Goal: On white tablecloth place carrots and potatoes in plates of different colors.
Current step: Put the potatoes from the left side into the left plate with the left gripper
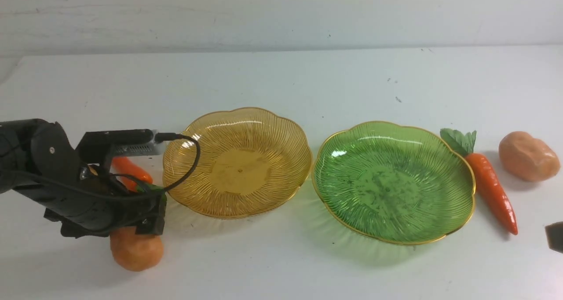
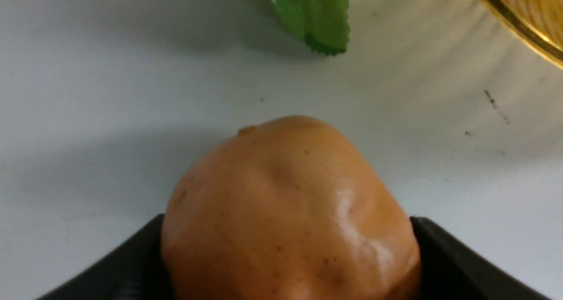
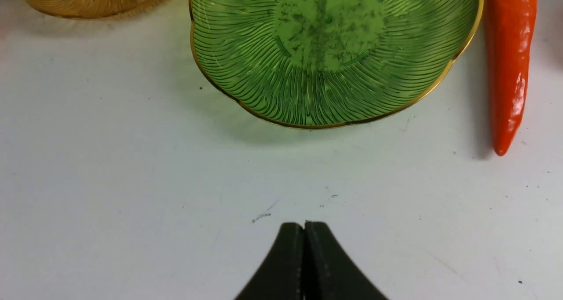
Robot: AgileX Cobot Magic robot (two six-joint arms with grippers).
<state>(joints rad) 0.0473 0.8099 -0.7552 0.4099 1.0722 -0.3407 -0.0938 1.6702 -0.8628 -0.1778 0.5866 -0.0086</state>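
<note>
On the white tablecloth an empty amber plate sits left of an empty green plate. My left gripper is low at the front left, its fingers open on both sides of a potato that rests on the cloth; the left wrist view shows this potato between the jaws. A short carrot lies behind that arm, partly hidden. A longer carrot and a second potato lie right of the green plate. My right gripper is shut and empty, at the right edge of the front view.
The short carrot's green leaf lies just beyond the potato between the jaws, with the amber plate's gold rim close by. The long carrot lies beside the green plate's rim. A white wall runs behind the table.
</note>
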